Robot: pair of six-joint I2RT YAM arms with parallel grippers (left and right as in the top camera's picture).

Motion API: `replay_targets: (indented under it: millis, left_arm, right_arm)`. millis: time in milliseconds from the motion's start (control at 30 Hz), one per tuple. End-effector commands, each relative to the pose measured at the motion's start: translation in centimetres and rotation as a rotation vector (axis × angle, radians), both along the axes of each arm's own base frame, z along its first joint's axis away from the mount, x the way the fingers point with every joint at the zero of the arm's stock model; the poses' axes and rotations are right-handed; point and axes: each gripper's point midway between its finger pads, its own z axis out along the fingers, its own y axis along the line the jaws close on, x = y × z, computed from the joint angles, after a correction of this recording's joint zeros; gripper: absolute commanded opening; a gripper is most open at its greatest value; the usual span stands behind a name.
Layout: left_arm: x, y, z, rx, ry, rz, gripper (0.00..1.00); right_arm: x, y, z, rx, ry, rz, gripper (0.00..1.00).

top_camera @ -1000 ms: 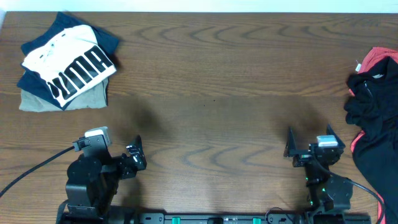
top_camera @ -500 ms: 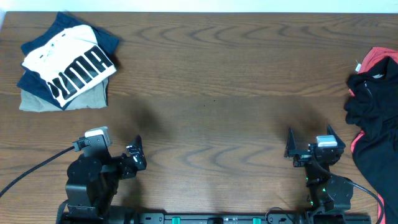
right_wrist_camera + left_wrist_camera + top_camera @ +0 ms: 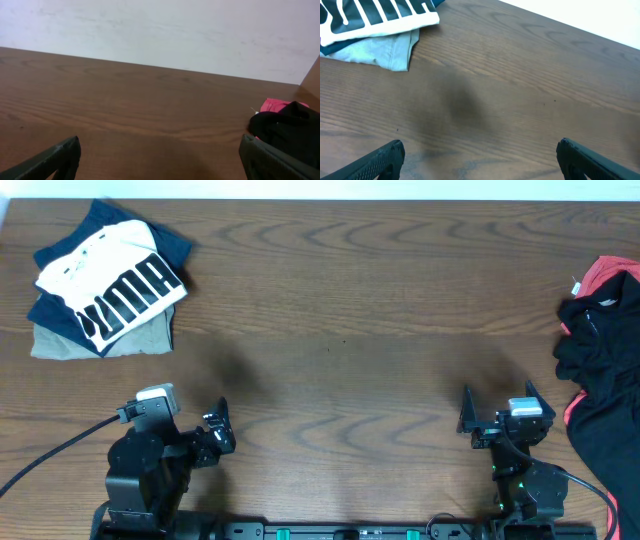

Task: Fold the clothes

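The clothes, a white T-shirt (image 3: pixel 110 285) with black block lettering facing up, lie folded on top of a stack at the table's far left corner. In the left wrist view the T-shirt's lettered edge (image 3: pixel 380 17) shows at the top left. My left gripper (image 3: pixel 218 432) rests near the front edge, well short of the stack; its jaws stand wide apart (image 3: pixel 480 150) over bare wood. My right gripper (image 3: pixel 497 405) sits at the front right, also open and empty (image 3: pixel 160 147).
Under the T-shirt lie a navy folded garment (image 3: pixel 172 242) and a light grey one (image 3: pixel 150 338), the grey also in the left wrist view (image 3: pixel 387 50). A crumpled black and red garment pile (image 3: pixel 600 360) lies at the right edge, also in the right wrist view (image 3: pixel 290 130).
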Motion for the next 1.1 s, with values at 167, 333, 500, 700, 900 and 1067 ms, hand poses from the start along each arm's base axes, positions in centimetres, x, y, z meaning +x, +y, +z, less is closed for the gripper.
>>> replay_targets:
  millis: [167, 333, 500, 700, 900, 1067]
  left_arm:
    - [-0.9, 0.7, -1.0, 0.027, 0.017, 0.022, 0.98]
    - [-1.6, 0.9, -4.2, 0.031, 0.008, 0.031, 0.98]
    - [0.0, 0.7, -6.6, 0.016, -0.118, 0.033, 0.98]
    - [3.4, 0.4, -6.2, 0.004, -0.333, 0.03, 0.98]
    - [4.9, 0.2, -5.3, 0.081, -0.499, -0.002, 0.98]
    - [4.7, 0.2, -7.2, 0.116, -0.422, -0.018, 0.98]
  right_arm:
    - [0.0, 0.0, 0.0, -0.016, -0.004, 0.004, 0.99]
    - [0.0, 0.0, 0.0, -0.016, -0.004, 0.004, 0.99]
    - [0.0, 0.0, 0.0, -0.016, -0.004, 0.004, 0.99]
    - [0.0, 0.0, 0.0, -0.016, -0.004, 0.004, 0.99]
    - [0.0, 0.0, 0.0, -0.016, -0.004, 0.004, 0.99]
    - [0.0, 0.0, 0.0, -0.016, -0.004, 0.004, 0.99]
